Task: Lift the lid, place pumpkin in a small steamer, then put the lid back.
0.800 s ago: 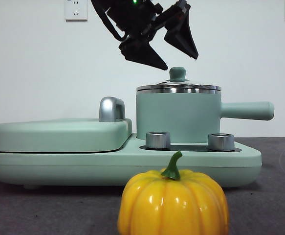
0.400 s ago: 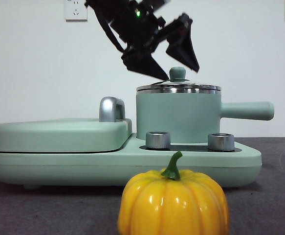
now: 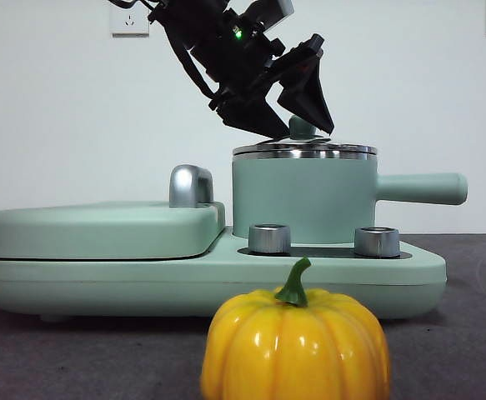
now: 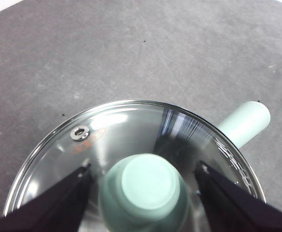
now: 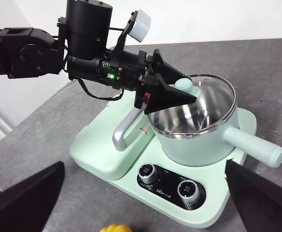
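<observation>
The glass lid (image 3: 303,151) sits on the mint-green small steamer (image 3: 303,196), whose long handle (image 3: 422,187) points right. My left gripper (image 3: 303,129) is open, one jaw on each side of the lid's mint knob (image 4: 150,186) and neither touching it; the glass (image 4: 131,125) fills the left wrist view. The yellow-orange pumpkin (image 3: 297,346) with its green stem stands on the table in front, near the camera. My right gripper (image 5: 144,166) hangs open high above the front of the appliance, holding nothing, and looks down on the steamer (image 5: 199,140) and the left gripper (image 5: 177,89).
The steamer stands on a wide mint-green appliance base (image 3: 209,279) with two silver knobs (image 3: 269,238). A flat hinged cover (image 3: 101,229) with a steel handle (image 3: 191,185) lies to its left. The table is dark grey, with a white wall behind.
The left gripper has come down, from above the lid to the level of its knob, its jaws still open. Lid, steamer and pumpkin have not moved.
</observation>
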